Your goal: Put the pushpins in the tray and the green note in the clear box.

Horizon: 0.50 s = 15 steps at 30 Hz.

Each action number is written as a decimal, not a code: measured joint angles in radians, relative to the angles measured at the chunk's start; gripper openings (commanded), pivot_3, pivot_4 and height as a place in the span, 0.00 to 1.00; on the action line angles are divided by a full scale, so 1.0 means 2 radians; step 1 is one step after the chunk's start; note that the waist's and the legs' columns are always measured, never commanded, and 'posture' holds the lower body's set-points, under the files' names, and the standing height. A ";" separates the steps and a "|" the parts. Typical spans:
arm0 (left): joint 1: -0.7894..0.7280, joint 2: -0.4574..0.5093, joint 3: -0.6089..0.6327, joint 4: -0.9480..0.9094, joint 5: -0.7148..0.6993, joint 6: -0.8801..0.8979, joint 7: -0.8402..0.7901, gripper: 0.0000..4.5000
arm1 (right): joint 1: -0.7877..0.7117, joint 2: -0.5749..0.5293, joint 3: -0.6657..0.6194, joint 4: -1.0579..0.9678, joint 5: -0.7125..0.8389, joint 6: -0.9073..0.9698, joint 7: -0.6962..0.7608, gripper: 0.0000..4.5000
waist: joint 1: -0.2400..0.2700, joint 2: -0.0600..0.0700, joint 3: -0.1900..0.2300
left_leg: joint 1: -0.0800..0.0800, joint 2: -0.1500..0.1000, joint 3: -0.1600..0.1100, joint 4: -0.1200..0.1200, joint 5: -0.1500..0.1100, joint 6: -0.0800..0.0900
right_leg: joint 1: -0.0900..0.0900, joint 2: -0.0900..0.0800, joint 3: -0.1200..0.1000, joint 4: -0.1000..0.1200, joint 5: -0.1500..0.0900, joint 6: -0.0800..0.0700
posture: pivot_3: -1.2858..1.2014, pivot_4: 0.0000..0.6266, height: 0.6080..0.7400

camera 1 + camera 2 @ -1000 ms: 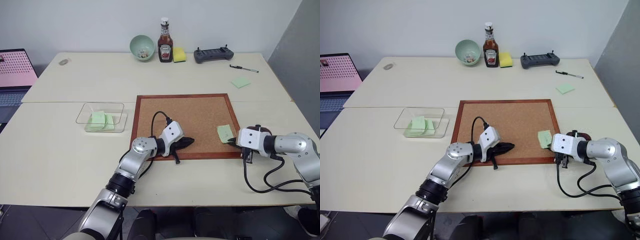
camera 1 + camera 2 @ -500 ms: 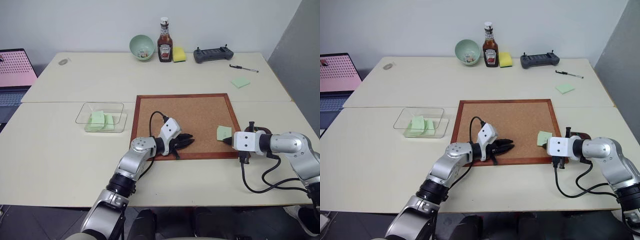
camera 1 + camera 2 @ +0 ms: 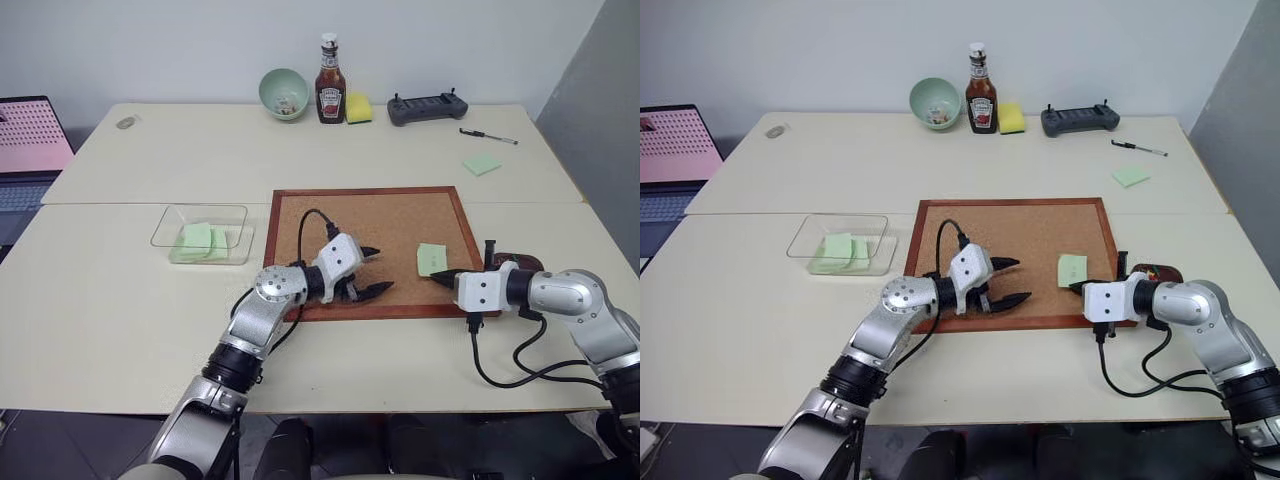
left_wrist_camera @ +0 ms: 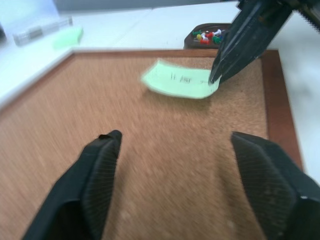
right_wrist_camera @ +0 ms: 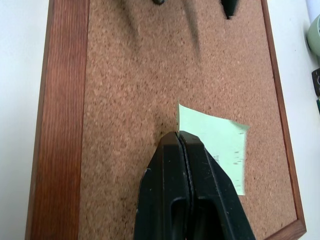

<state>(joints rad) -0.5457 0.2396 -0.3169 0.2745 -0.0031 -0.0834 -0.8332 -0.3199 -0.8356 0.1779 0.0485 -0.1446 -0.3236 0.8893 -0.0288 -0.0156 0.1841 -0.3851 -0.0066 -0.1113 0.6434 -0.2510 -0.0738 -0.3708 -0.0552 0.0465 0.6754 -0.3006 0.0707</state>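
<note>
Green note (image 3: 431,258) pinched at its near edge by closed right gripper (image 3: 441,276), over cork board (image 3: 400,215) — handwriting seen, illegible. Left gripper (image 3: 373,271) spread wide, empty. Heinz-style label on ketchup bottle (image 3: 330,94) — far side.

Head pair looks down across the counter (image 3: 130,300); each wrist camera sits close behind its tool, sharing the corkboard (image 4: 150,150).

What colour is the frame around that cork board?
Reddish-brown wood, running round the cork board; the frame shows best in the right wrist view.
</note>
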 measured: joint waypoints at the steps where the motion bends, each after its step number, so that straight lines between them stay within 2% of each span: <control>1: -0.005 -0.001 -0.002 0.009 0.006 -0.019 0.004 1.00 | 0.000 0.002 0.000 -0.002 0.006 0.005 0.003 0.00 | 0.000 0.000 0.000 | 0.000 0.000 0.000 0.000 0.000 0.000 | 0.000 0.000 0.000 0.000 0.000 0.000 | 0.52 0.24 1.00; 6: -0.047 -0.006 -0.006 0.078 0.037 -0.150 0.021 1.00 | -0.002 0.011 0.000 -0.034 0.057 0.066 0.036 0.00 | -0.001 0.000 0.000 | 0.000 0.000 0.000 0.000 0.000 0.000 | 0.000 0.000 0.000 0.000 0.000 0.000 | 0.52 0.24 1.00; 15: -0.071 -0.006 -0.026 0.168 0.058 -0.271 0.003 1.00 | -0.017 0.011 0.000 -0.066 0.099 0.143 0.065 0.00 | -0.001 0.000 0.000 | -0.001 0.000 0.000 0.000 0.000 0.000 | -0.001 0.000 0.000 0.000 0.000 0.000 | 0.52 0.24 1.00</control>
<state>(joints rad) -0.6880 0.2270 -0.3684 0.6113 0.1132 -0.6258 -0.8271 -0.3535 -0.8131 0.1770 -0.0845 0.0544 -0.0377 1.0199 -0.0307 -0.0160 0.1844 -0.3863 -0.0066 -0.1114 0.6433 -0.2511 -0.0736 -0.3723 -0.0551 0.0463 0.6758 -0.3006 0.0707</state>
